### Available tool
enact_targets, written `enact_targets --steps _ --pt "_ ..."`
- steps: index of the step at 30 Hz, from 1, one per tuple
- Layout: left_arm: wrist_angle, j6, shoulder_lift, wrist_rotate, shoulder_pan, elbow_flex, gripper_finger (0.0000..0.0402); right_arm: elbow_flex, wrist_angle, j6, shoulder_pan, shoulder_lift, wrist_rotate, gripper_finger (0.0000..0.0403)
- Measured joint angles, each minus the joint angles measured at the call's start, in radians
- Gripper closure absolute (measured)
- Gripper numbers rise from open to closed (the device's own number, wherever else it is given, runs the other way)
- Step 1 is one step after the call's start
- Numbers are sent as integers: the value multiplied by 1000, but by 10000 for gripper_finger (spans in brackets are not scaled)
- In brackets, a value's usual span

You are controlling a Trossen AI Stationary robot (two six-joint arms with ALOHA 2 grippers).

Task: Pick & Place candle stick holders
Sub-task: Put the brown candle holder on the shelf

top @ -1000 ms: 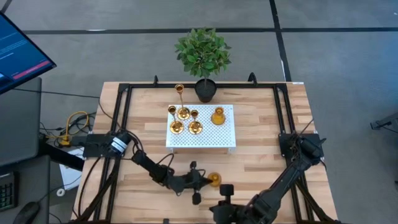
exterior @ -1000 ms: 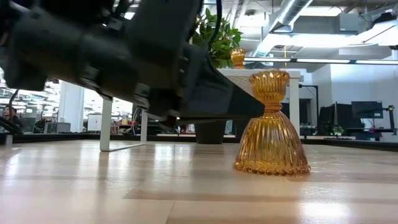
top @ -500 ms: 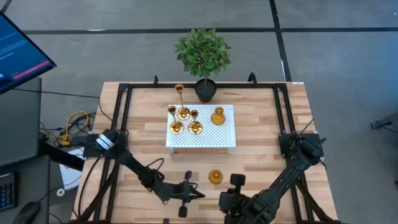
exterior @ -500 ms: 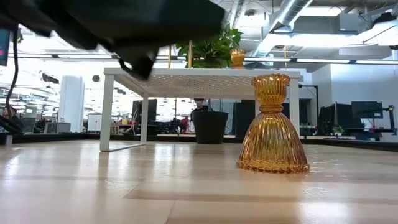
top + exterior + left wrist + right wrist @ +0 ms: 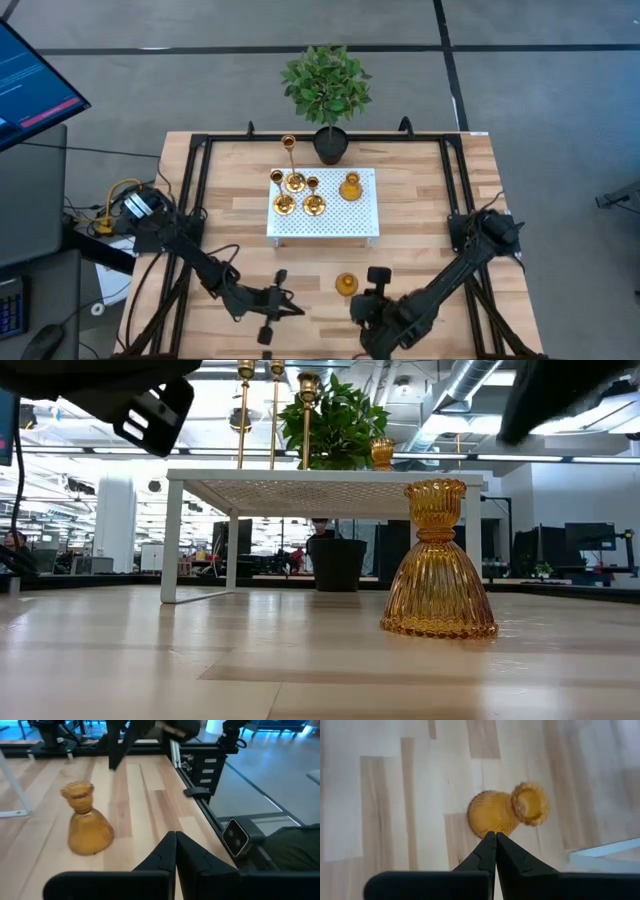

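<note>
- An amber ribbed candle stick holder (image 5: pixel 346 284) stood upright and alone on the wooden worktop (image 5: pixel 420 240), just in front of the white perforated stand (image 5: pixel 340 222).
- In the low view that same holder (image 5: pixel 437 563) sat flat on its flared base, nothing touching it.
- Up on the stand were the other candle stick holders: a tall thin-stemmed one (image 5: pixel 289 146) at the back corner, two short gold ones (image 5: pixel 298 194) clustered close together, and a squat bulbous one (image 5: pixel 350 187) off to the side.
- The right gripper (image 5: pixel 495 851) hung just above and beside the lone holder, fingers pressed together, holding nothing.
- The left gripper (image 5: pixel 175 851) was raised over the front of the worktop, well apart from the holder, fingers also together and empty.
- A potted green plant (image 5: pixel 326 92) stood at the worktop's far edge, behind the stand.
</note>
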Motion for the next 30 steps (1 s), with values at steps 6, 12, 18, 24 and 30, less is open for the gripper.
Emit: enact_targets --steps 6,12,18,24,30 --pt "3 0 -29 -2 0 -25 398 -252 301 -71 -14 -183 -18 403" --pt "2 0 -29 -1 11 -39 398 -399 445 -179 -16 -344 -15 403" --pt "2 -1 -29 -2 26 -53 394 -427 433 -184 -36 -384 -23 403" --pt "2 -4 -29 -2 26 -55 395 -428 408 -324 -78 -376 -201 403" --pt "3 22 -29 -2 26 -55 394 -428 421 -417 -126 -374 -277 403"
